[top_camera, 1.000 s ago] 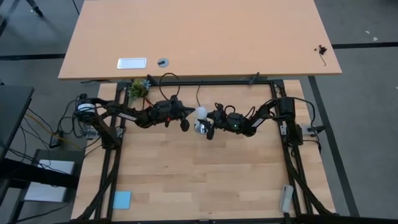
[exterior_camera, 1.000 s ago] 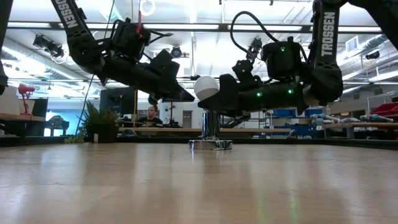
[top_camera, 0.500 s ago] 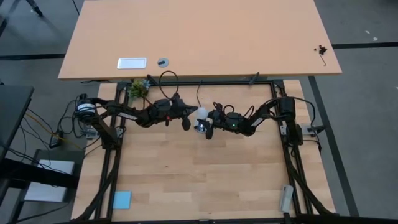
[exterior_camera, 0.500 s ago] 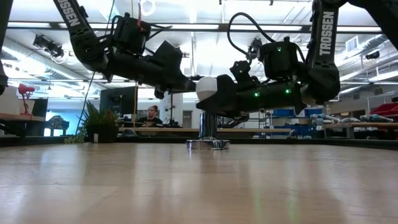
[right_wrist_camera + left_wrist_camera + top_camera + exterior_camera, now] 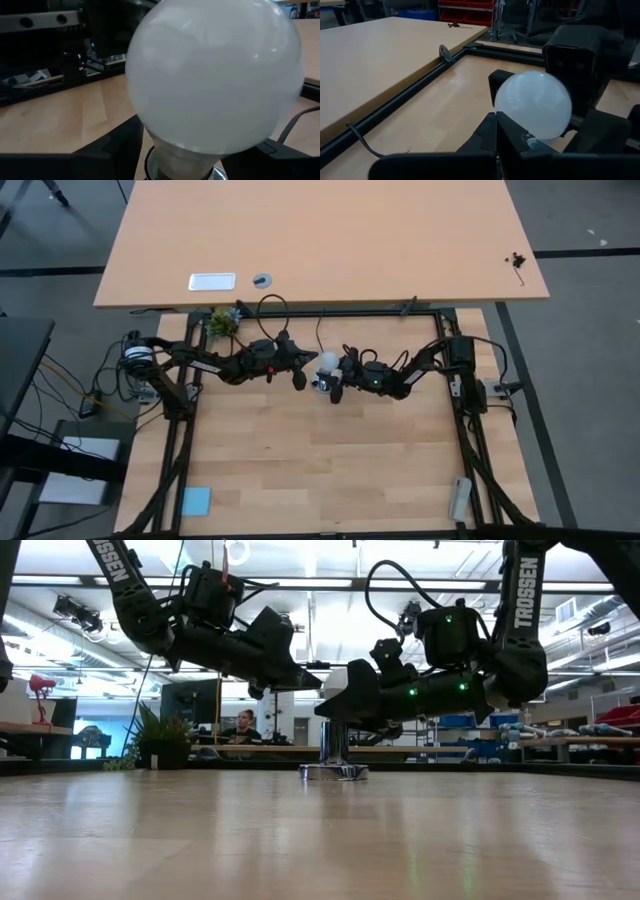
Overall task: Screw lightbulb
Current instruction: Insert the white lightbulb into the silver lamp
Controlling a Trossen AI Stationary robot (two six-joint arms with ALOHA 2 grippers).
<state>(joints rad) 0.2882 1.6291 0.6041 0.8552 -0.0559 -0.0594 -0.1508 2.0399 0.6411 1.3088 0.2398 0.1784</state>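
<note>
The white frosted lightbulb (image 5: 324, 361) stands round end up between my two grippers, above the silver socket disc (image 5: 335, 772) and its upright stem (image 5: 338, 745). It fills the right wrist view (image 5: 215, 75) and shows in the left wrist view (image 5: 532, 102). My right gripper (image 5: 334, 383) is part open around its lower part. My left gripper (image 5: 299, 377) looks shut, with its tip right at the bulb's left side (image 5: 318, 668). The grippers hide the screw end and where it meets the socket. My right gripper is around the bulb low down, at the narrowing neck (image 5: 175, 157), with one finger (image 5: 112, 145) on each side. The fingers come about level from the table's right. The bulb sits upright, round end up, over the socket stem. My left gripper's tip is against or just beside the bulb's round part; I cannot tell whether it touches.
A black cord (image 5: 320, 330) runs from the socket toward the far edge. A small plant (image 5: 225, 320) stands at the far left, a blue card (image 5: 196, 500) lies at the near left, and a grey object (image 5: 460, 498) at the near right. A person (image 5: 243, 725) sits in the room behind.
My left gripper has barely moved, staying at the bulb's left side. It now hides much of the bulb in the low view. My right gripper and the bulb have stayed almost in place.
</note>
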